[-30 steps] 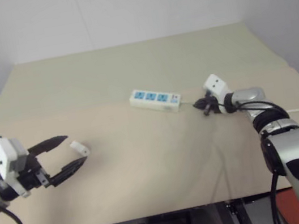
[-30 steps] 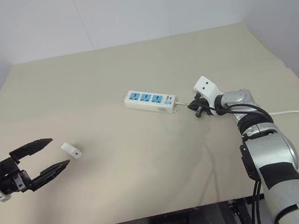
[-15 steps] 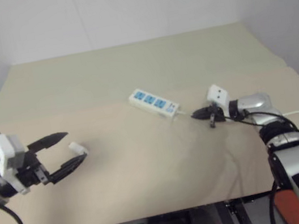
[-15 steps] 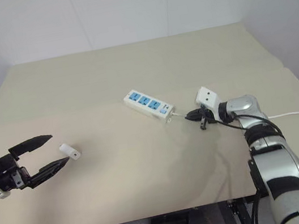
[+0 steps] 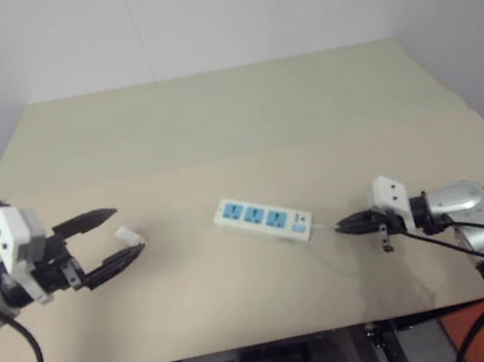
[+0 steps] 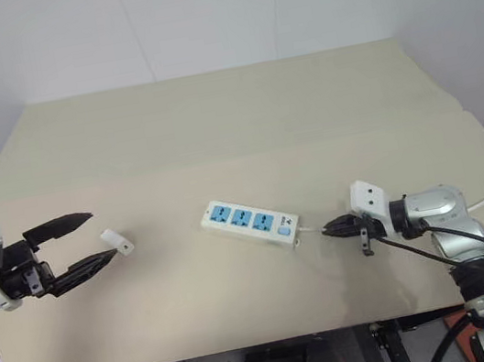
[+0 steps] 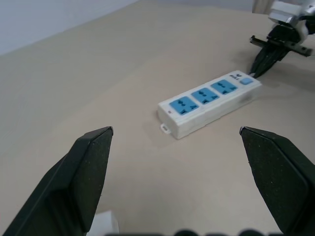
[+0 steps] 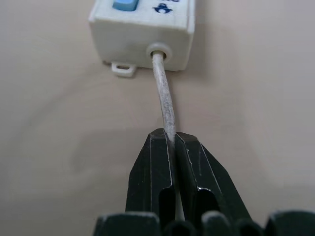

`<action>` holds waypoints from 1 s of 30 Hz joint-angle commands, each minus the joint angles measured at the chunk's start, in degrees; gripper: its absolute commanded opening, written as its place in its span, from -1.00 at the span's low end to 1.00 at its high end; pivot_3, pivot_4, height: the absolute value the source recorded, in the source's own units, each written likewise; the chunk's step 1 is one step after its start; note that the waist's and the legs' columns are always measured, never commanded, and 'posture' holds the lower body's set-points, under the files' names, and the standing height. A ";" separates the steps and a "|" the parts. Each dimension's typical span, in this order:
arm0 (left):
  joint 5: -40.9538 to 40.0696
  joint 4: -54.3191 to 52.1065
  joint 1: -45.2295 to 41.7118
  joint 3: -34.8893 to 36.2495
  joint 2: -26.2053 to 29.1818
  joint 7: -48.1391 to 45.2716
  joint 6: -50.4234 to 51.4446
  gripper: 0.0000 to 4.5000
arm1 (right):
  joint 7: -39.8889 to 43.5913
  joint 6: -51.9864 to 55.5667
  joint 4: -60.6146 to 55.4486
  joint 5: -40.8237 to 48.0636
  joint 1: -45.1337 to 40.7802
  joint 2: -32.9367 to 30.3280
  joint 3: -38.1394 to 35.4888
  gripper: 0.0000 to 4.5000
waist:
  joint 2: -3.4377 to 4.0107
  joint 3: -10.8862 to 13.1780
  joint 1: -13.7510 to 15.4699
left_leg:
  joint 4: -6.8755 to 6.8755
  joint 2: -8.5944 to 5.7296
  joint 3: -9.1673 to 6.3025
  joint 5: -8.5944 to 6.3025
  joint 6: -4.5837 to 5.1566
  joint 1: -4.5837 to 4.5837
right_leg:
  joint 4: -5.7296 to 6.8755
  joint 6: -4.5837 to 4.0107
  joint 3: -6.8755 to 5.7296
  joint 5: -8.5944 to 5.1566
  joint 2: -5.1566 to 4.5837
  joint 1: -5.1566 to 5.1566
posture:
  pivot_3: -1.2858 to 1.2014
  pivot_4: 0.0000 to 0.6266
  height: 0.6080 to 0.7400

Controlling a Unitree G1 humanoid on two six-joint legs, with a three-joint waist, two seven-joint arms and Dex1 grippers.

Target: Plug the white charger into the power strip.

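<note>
R wrist cam gave me what the head cams couldn't: right gripper [image 8: 173, 147] was pinched shut on the thin white cord [image 8: 162, 93] just behind the power strip [image 6: 249, 223]. Left gripper [image 5: 121, 233] hung wide open w/ the white charger [image 5: 129, 236] on the table below it, well apart from the strip. All sat on a beige table [image 5: 215, 130] against pale walls.

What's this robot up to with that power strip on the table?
The robot's right gripper is shut on the thin white cord of the power strip and has dragged the strip toward the table's near edge. The left gripper hangs open well above the white charger lying on the table, without gripping it. The charger is not plugged in yet.
</note>
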 commanded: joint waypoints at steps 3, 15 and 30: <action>0.00 0.23 -0.72 0.47 1.00 -0.65 -0.68 1.00 | -5.01 1.00 -1.48 0.41 -0.77 1.47 -1.11 -0.60 | 0.00 0.00 0.16 | 0.00 0.00 0.00 0.00 0.00 -0.03 | -0.03 0.00 -0.01 0.00 -0.01 -0.01 | 0.03 -0.52 1.00; -0.03 0.68 -1.33 -0.10 1.36 -1.12 -0.49 1.00 | -1.07 4.78 -6.03 9.43 1.79 -1.74 -5.38 0.99 | 0.00 0.00 0.36 | 0.00 0.01 0.00 0.00 0.00 -0.07 | -0.09 0.02 0.00 0.00 -0.07 -0.01 | 0.03 -0.52 1.00; 0.31 1.04 -1.92 -0.52 1.42 -1.32 -0.52 1.00 | -16.57 6.59 -14.38 15.12 5.10 14.16 -8.33 0.99 | 0.00 0.00 0.31 | 0.01 0.01 -0.01 0.00 0.00 -0.05 | -0.05 0.04 0.06 0.02 -0.07 -0.02 | 0.03 -0.52 1.00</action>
